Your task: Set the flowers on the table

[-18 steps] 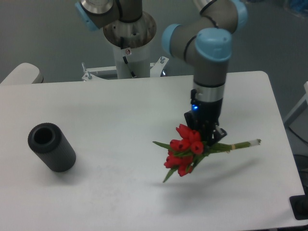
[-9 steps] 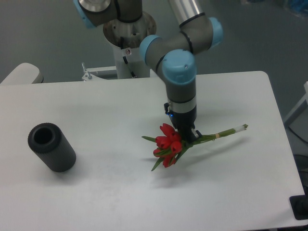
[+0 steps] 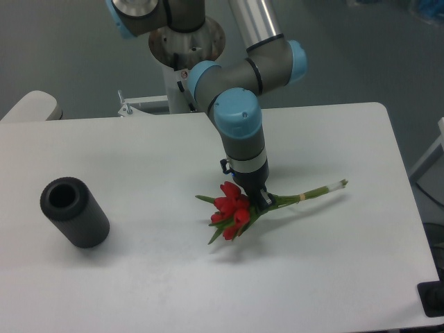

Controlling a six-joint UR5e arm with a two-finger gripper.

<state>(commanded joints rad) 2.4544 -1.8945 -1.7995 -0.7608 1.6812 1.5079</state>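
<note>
One dark grey cylinder (image 3: 75, 211) lies at 9 o'clock on the table (image 3: 139, 152). Near the centre, one gripper (image 3: 258, 199) is clamped on one bunch of flowers (image 3: 231, 210) (red heads at 7 o'clock, stems toward 3 o'clock), low over the surface.

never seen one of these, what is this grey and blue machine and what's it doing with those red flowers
It is a robot arm, built from grey tubes with blue-capped joints and bolted to a stand behind the table. One fixed camera looks down on it from the front. At the arm's tip is a two-finger claw, shut on the stems of the flowers, a small bunch of red tulips, held low over the white tabletop. I cannot tell whether the blooms touch it. Off to the left lies a dark grey cylinder, apart from the bunch.
</note>
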